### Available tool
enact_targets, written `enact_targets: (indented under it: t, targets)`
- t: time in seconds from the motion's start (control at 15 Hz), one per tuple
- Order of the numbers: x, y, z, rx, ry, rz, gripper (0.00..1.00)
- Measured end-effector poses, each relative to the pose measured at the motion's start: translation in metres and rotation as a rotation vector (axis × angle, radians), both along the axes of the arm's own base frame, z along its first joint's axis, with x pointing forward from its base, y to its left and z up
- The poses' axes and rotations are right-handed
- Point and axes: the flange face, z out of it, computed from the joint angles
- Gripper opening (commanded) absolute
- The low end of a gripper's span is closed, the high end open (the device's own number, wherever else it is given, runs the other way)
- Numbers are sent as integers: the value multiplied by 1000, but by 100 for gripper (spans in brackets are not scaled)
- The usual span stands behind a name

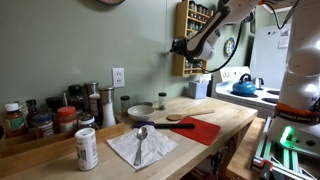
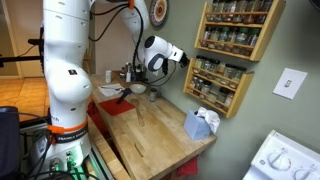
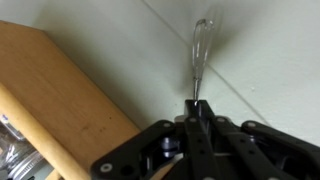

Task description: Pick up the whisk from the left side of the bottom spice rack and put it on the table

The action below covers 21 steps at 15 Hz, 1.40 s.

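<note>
In the wrist view my gripper [image 3: 197,104] is shut on the thin handle of the whisk [image 3: 201,45]. Its wire loops point away from me against the pale green wall. The light-wood side of a spice rack [image 3: 60,90] lies just to the left. In both exterior views the gripper [image 1: 179,45] [image 2: 181,56] hangs in the air beside the racks, a little off the bottom spice rack [image 2: 215,86], with the top rack [image 2: 236,27] above it. The whisk is too small to make out there. The table [image 1: 215,112] [image 2: 150,135] lies well below.
On the table are a white napkin with a metal spoon [image 1: 141,141], a can [image 1: 87,148], a red mat [image 1: 203,130], a bowl [image 1: 140,110], several jars [image 1: 40,120] and a tissue box [image 2: 200,123]. A blue kettle [image 1: 243,88] sits on the white stove.
</note>
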Motion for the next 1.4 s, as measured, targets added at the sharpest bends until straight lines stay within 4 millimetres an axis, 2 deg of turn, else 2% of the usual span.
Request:
enact_targets:
  t: [0.67, 0.73, 0.8, 0.87, 1.2, 1.27, 1.4]
  targets:
    - [-4, 6, 0, 36, 3, -31, 2]
    - [-4, 7, 1, 35, 2, -30, 32]
    - [-4, 7, 1, 30, 1, -28, 33]
    - [-4, 8, 2, 23, 1, -25, 39]
    - [-6, 1, 0, -58, 20, -39, 76]
    - [-6, -1, -1, -80, 27, -45, 80]
    - [-7, 1, -2, -115, 37, -40, 71]
